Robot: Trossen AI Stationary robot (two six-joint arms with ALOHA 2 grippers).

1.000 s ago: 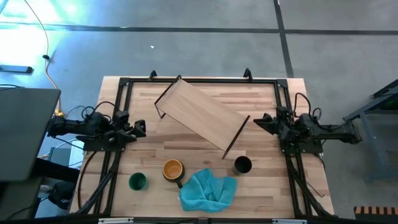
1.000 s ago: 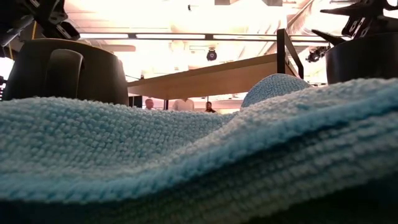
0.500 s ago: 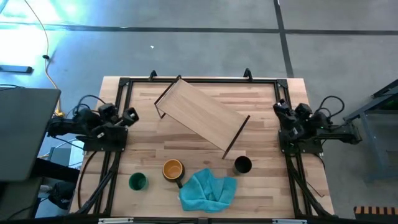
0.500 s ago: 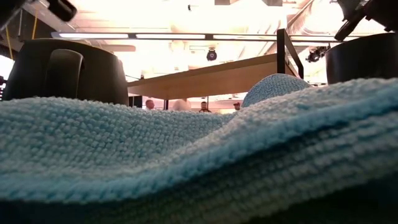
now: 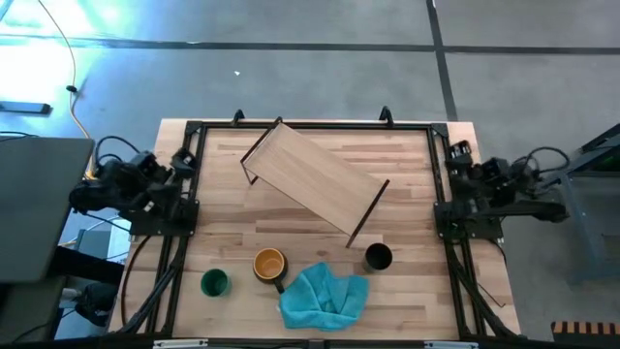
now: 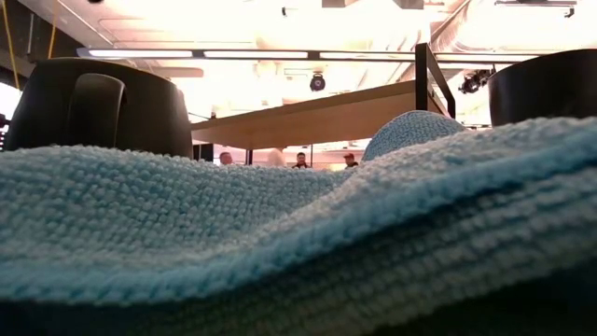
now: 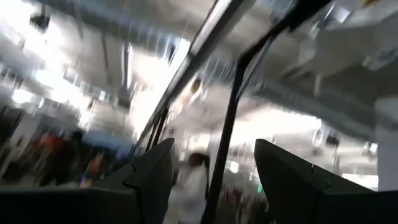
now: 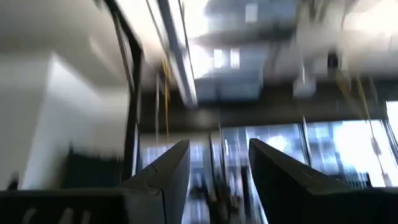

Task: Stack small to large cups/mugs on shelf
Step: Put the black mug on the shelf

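The light wooden shelf (image 5: 315, 186) lies slantwise on the tabletop and rests on its black end legs; it also shows in the low view (image 6: 317, 114). The green cup (image 5: 214, 282), the yellow-orange mug (image 5: 268, 264) and the black cup (image 5: 378, 256) stand upright on the table near its near edge. In the low view the mug (image 6: 93, 107) is at the left and the black cup (image 6: 550, 86) at the right. My left gripper (image 5: 184, 160) (image 7: 211, 180) is open and empty at the table's left edge, tipped upward. My right gripper (image 5: 453, 153) (image 8: 217, 180) is open and empty at the right edge, tipped upward.
A crumpled teal-blue cloth (image 5: 325, 294) lies between the mug and the black cup and fills the foreground of the low view (image 6: 298, 243). Black rails (image 5: 310, 125) frame the tabletop. People stand far off in the room behind (image 6: 298, 161).
Both arms have drawn back from the table's middle. My left gripper has gone toward the left and far edges, my right gripper toward the right and far edges. Both have risen out of the low view and tipped upward. The cups and shelf have stayed put.
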